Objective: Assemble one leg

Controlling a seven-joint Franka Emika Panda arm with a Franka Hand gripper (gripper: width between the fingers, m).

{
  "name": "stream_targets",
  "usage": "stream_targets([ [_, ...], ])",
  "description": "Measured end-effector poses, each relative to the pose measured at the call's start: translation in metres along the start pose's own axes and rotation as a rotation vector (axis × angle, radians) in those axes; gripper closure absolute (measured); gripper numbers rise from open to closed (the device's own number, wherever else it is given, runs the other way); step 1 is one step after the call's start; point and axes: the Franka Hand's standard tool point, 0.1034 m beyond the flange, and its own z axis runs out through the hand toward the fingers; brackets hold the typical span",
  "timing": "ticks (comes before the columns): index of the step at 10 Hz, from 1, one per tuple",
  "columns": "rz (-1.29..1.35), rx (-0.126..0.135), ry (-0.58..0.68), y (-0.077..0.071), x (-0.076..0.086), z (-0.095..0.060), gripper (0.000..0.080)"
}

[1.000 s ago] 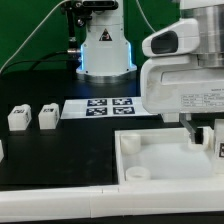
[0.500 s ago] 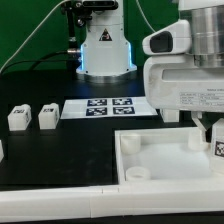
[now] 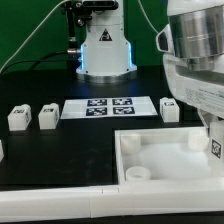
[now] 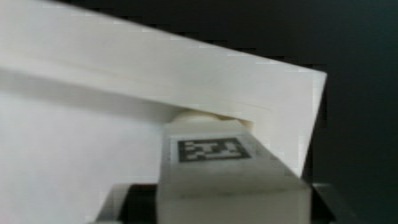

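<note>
My gripper (image 3: 216, 140) is at the exterior view's right edge, shut on a small white leg (image 3: 215, 149) with a black-and-white tag. It holds the leg upright over the near right corner of the large white tray-like part (image 3: 150, 150). In the wrist view the leg (image 4: 219, 160) sits between the dark fingers (image 4: 134, 203) of the gripper (image 4: 222, 205), its top against the tray's corner (image 4: 249, 85). Two more legs (image 3: 18, 117) (image 3: 47, 116) stand at the left. A third (image 3: 169, 108) stands behind the tray.
The marker board (image 3: 108, 106) lies at the middle back. A white robot base (image 3: 105, 50) stands behind it. Another white part (image 3: 2, 150) shows partly at the left edge. The table's light front edge (image 3: 60, 205) runs along the bottom.
The arm's big white body has turned toward the right, uncovering the leg behind the tray. The held leg has stayed at the tray's right corner.
</note>
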Motion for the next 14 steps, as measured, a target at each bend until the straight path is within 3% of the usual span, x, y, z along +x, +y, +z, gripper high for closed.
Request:
stream_targets([
  [2, 0.158, 0.007, -0.011, 0.0003, -0.0031, 0.0002, 0.0502],
  [5, 0.182, 0.006, -0.011, 0.0009, -0.0045, 0.0009, 0.0503],
  [6, 0.18, 0.005, -0.011, 0.001, -0.0045, 0.0011, 0.0277],
  [7, 0.11, 0.002, -0.011, 0.002, -0.0045, 0.0015, 0.0277],
  [8, 0.036, -0.007, -0.012, 0.0038, -0.005, 0.0021, 0.0178],
  [9, -0.085, -0.023, -0.005, 0.0045, -0.0048, 0.0017, 0.0178],
  [11, -0.436, -0.024, 0.01, 0.003, 0.0003, 0.0024, 0.0151],
  [14, -0.676, -0.028, 0.011, 0.003, 0.0009, 0.0024, 0.015],
])
